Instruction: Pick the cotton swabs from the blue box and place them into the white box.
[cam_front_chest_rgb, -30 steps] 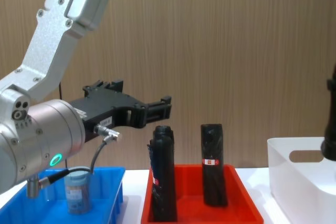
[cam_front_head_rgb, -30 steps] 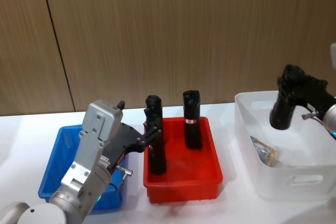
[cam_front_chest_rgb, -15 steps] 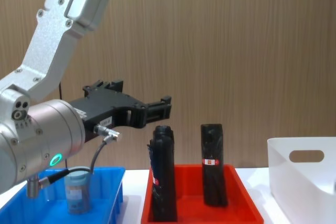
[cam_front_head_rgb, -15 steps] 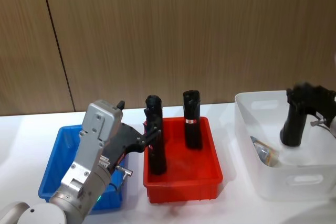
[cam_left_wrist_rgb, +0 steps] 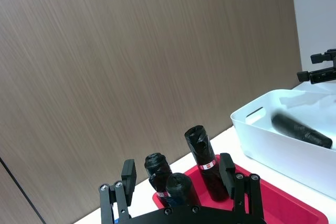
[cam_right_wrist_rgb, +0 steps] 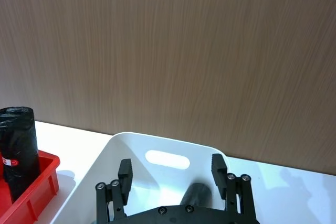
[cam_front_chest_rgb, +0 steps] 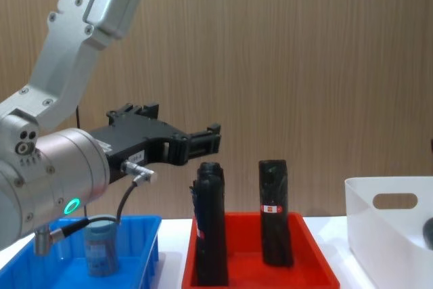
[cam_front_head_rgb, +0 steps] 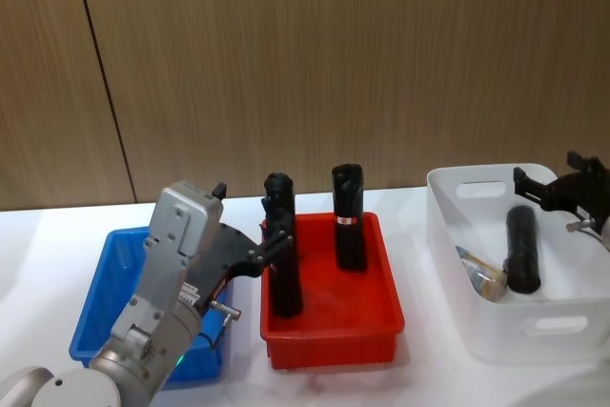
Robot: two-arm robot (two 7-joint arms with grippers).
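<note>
Head view: the right gripper (cam_front_head_rgb: 562,183) is hovering with its fingers spread apart over the tall white plastic bin (cam_front_head_rgb: 534,331), holding nothing.

A black wrapped roll (cam_front_head_rgb: 521,249) is lying tilted inside that white bin, beside a clear cotton swab jar (cam_front_head_rgb: 481,274) resting on its side on the bin floor. In the right wrist view the black fingers (cam_right_wrist_rgb: 125,171) are standing wide apart above the bin's oval handle cutout, the roll's end (cam_right_wrist_rgb: 197,195) showing between them. The left gripper (cam_front_chest_rgb: 203,140) is hanging open and empty above the gap between the bright blue shallow plastic bin (cam_front_chest_rgb: 142,235) and the red plastic tray (cam_front_head_rgb: 334,331). Another swab jar with a grey-blue lid (cam_front_chest_rgb: 100,245) is standing upright in the blue bin. Three more black rolls are standing upright in the red tray, two at the near left (cam_front_head_rgb: 282,264) and one farther back (cam_front_head_rgb: 349,216).
</note>
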